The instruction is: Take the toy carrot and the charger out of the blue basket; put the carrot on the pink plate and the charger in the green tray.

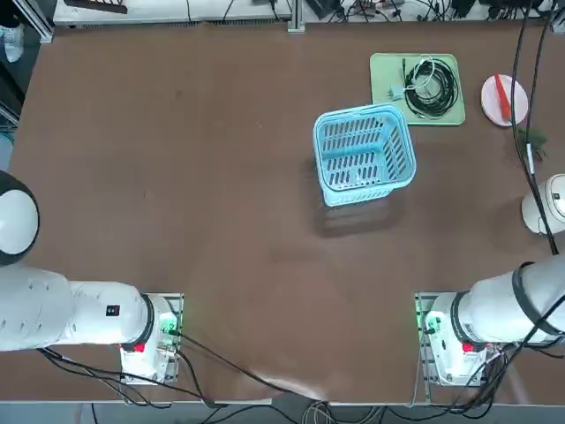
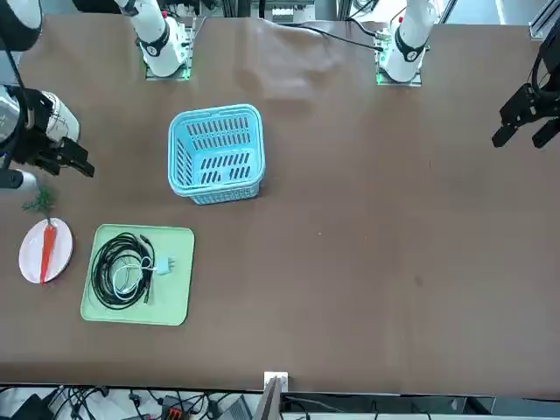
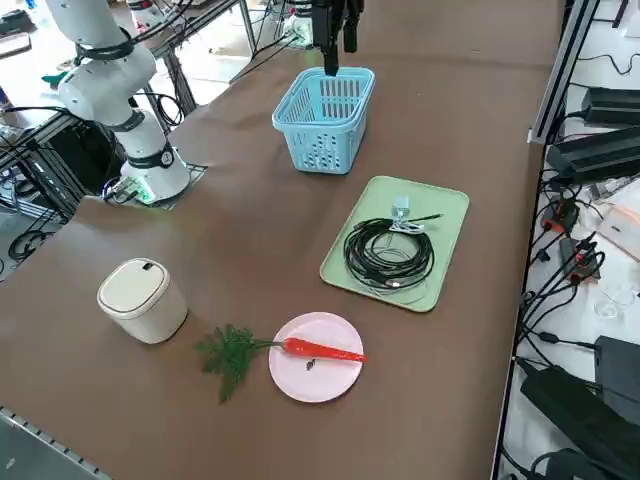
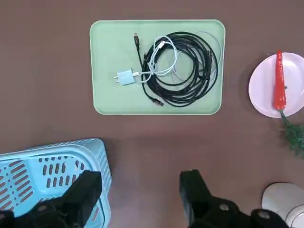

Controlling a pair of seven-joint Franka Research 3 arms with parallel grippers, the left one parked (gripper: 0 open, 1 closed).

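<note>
Well, we've got a broad brown table (image 1: pixel 177 177), bare across most of its top, with cables and power bricks strung along its far edge and down one side. Biggest item on it is the blue basket (image 1: pixel 364 153), slatted and see-through, standing upright near the middle with nothing visible inside. Just beyond it lies the green tray (image 4: pixel 109 66), flat with rounded corners, holding a black coiled cable (image 4: pixel 190 71) and the charger (image 4: pixel 125 76), a small pale blue block whose thin white lead loops in among the black coil. Beside the tray sits the pink plate (image 3: pixel 300 380), and the toy carrot (image 3: pixel 322 350) rests across it, green tuft spilling onto the table. A white cylinder (image 3: pixel 141 299) stands nearby. Right gripper (image 4: pixel 140 192) hangs above the basket's edge, fingers spread wide, holding nothing.
</note>
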